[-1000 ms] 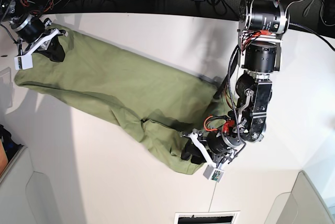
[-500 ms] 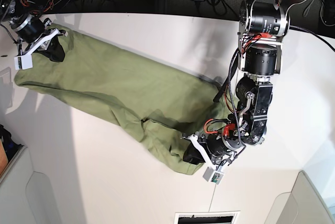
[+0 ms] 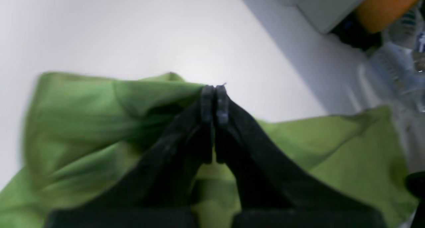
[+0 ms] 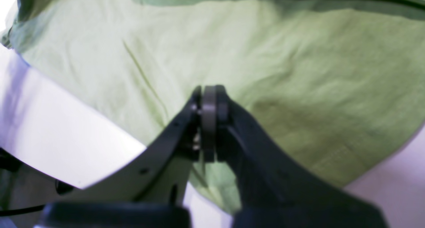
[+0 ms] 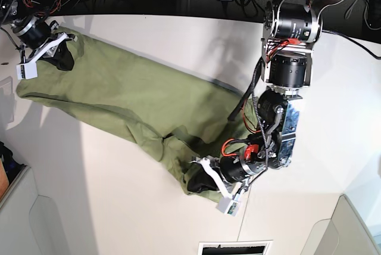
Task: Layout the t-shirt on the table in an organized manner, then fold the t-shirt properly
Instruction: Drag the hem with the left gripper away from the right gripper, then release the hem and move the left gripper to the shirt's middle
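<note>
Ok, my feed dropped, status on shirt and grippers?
Left gripper shut on t-shirt corner. Right gripper shut on opposite end. Shirt rumpled, stretched across table. Nothing in the way.

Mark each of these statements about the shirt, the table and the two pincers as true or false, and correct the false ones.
1. The left pincer is shut on the shirt. True.
2. The shirt lies flat and fully spread. False: it lies bunched in a long, wrinkled band across the table.
3. The right pincer is shut on the shirt. True.
4. The shirt is red. False: it is green.
5. Both pincers hold the same end. False: they grip opposite ends.
</note>
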Tool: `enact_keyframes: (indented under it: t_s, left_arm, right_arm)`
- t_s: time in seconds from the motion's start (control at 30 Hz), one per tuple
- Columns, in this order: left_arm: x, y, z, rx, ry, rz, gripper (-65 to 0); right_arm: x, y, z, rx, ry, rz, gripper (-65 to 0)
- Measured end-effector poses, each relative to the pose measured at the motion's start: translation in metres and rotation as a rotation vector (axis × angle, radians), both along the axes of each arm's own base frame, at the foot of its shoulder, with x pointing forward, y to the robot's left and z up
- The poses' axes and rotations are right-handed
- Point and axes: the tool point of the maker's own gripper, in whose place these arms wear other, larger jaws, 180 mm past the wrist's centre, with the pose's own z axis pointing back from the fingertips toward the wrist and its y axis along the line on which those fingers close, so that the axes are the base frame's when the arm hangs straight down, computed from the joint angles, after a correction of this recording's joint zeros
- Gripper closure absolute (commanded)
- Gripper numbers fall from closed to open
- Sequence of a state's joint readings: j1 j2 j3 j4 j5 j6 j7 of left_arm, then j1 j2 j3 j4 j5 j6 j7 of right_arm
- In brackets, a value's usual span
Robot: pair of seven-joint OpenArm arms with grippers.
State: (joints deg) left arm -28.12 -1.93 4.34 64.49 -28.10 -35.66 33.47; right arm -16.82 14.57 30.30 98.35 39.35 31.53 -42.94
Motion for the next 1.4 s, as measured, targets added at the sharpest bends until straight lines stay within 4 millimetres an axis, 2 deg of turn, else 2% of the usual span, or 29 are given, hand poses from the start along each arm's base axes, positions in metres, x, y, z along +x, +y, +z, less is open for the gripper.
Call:
enact_keyframes:
  t_s: [0.07, 0.13, 0.23, 0.33, 0.37, 0.47, 0.5, 0.6, 0.67, 0.73, 0.8, 0.93, 1.0, 1.17, 1.27, 1.4]
  left_arm:
    - [0.000, -0.022, 0.005, 0.020, -0.034, -0.029, 0.0]
    - [0.009, -0.039, 0.016, 0.048, -0.072, -0.007, 0.0]
    - [0.033, -0.056, 0.045, 0.059, -0.162, 0.067, 0.0]
    - [0.054, -0.069, 0.053, 0.046, -0.141, 0.122, 0.0]
    - [0.058, -0.073, 0.050, 0.041, -0.126, 0.130, -4.6]
    - [0.066, -0.072, 0.029, 0.072, -0.052, 0.142, -24.8]
    - [0.068, -0.070, 0.025, 0.086, -0.034, 0.144, -29.2]
    - [0.070, -0.063, 0.020, 0.122, 0.005, 0.147, -31.0]
    - [0.066, -0.058, 0.008, 0.165, 0.072, 0.165, -31.0]
    - [0.057, -0.057, -0.005, 0.206, 0.139, 0.139, -30.9]
    - [0.043, -0.064, -0.014, 0.235, 0.177, 0.057, -30.9]
    - [0.011, -0.084, -0.011, 0.172, 0.205, -0.078, -30.2]
    - [-0.005, -0.078, -0.013, 0.139, 0.206, -0.098, -29.8]
    - [-0.053, -0.041, -0.031, 0.171, 0.186, -0.109, -29.8]
    - [-0.086, -0.031, -0.054, 0.186, 0.220, -0.119, -29.8]
    - [-0.120, -0.018, -0.092, 0.210, 0.310, -0.121, -29.8]
  right_arm:
    - [-0.001, 0.000, -0.001, -0.001, 0.004, 0.002, 0.0]
    - [-0.001, 0.000, -0.001, -0.002, 0.007, 0.003, 0.0]
    - [-0.001, 0.000, -0.001, -0.001, 0.008, 0.003, 0.0]
    - [-0.001, 0.000, -0.001, -0.002, 0.008, 0.003, 0.0]
    - [-0.001, 0.000, -0.001, -0.003, 0.010, 0.004, 0.0]
    - [-0.002, 0.000, -0.001, -0.002, 0.011, 0.004, 0.0]
    - [-0.002, 0.000, -0.002, -0.003, 0.012, 0.004, 0.0]
    - [-0.002, 0.000, -0.002, -0.004, 0.011, 0.004, 0.0]
    - [-0.002, 0.000, -0.002, -0.002, 0.011, 0.003, 0.0]
    - [-0.001, 0.000, -0.001, -0.002, 0.010, 0.003, 0.0]
    - [0.001, -0.001, 0.001, -0.001, -0.007, -0.003, 0.0]
    - [0.004, -0.001, 0.004, 0.004, -0.030, -0.011, 0.0]
    - [0.008, -0.001, 0.007, 0.008, -0.048, -0.016, 0.0]
    - [0.033, -0.006, 0.021, -0.037, -0.102, -0.013, 0.0]
    - [0.051, -0.008, 0.030, -0.062, -0.141, -0.014, 0.0]
    - [0.069, -0.018, 0.023, -0.093, -0.122, -0.023, 0.0]
